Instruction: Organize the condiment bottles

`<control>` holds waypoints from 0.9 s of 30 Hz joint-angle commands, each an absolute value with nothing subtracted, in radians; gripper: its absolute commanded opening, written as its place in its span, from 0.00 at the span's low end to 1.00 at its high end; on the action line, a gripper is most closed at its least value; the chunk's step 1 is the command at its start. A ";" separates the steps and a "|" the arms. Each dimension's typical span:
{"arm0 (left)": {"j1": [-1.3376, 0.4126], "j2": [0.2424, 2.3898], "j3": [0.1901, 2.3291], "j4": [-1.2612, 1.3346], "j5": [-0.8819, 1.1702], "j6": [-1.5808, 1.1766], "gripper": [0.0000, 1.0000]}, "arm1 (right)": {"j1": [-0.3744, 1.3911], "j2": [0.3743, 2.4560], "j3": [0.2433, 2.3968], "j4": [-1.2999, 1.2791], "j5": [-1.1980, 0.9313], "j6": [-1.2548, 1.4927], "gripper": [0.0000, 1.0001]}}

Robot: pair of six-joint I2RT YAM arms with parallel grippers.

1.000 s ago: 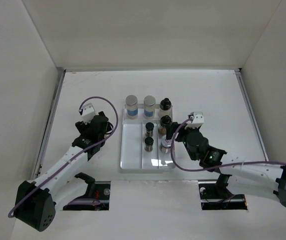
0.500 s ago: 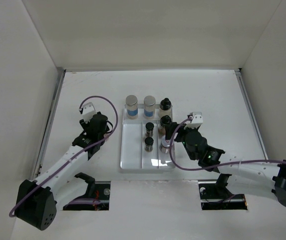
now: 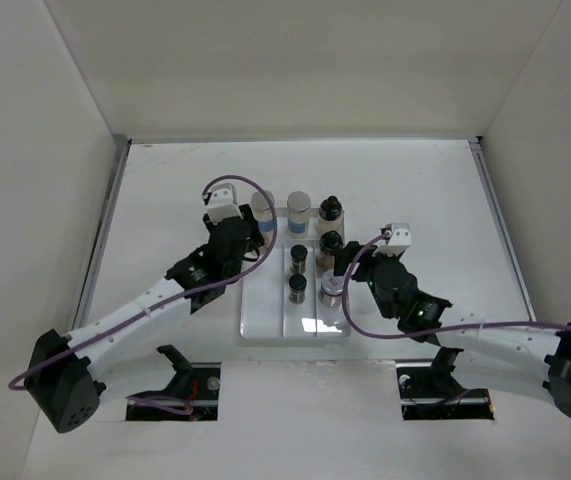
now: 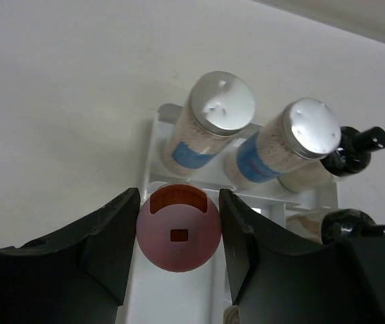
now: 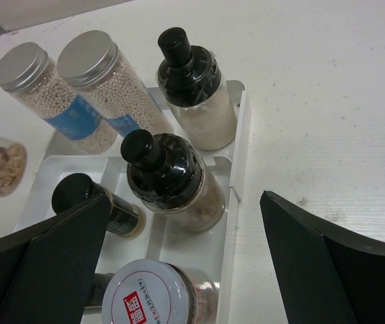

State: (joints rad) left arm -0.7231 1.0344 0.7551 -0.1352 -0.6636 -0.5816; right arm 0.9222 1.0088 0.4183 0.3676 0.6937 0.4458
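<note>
The pink-lidded jar (image 4: 179, 244) shows, clamped in the left gripper (image 4: 179, 212); the right gripper (image 5: 185, 233) gapes empty.

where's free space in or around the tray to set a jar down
Bare: the near half of the tray's left compartment, and the table beyond the blue-labelled jars. Crowded: the tray's right compartment and middle one.

— Where do things stand on the tray (image 3: 265, 322)?
— Far edge: tall jar (image 3: 262, 207) at eleven o'clock, second tall jar (image 3: 298, 210) at twelve, spout bottle (image 3: 330, 210) at one.
— And nearer?
— Middle compartment: small jar (image 3: 297, 257) behind the other small jar (image 3: 297, 288). Right: second spout bottle (image 3: 331, 244) behind the wide jar (image 3: 332, 289). Left: empty.
</note>
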 commanded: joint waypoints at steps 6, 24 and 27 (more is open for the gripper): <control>-0.789 1.215 0.805 0.043 -0.656 -0.561 0.34 | 0.910 0.982 0.402 0.425 0.686 0.460 1.00; -0.789 1.330 0.762 0.055 -0.689 -0.558 0.47 | 0.900 0.992 0.399 0.426 0.687 0.459 1.00; -0.792 1.319 0.750 0.066 -0.692 -0.557 0.54 | 0.903 0.991 0.402 0.426 0.686 0.462 1.00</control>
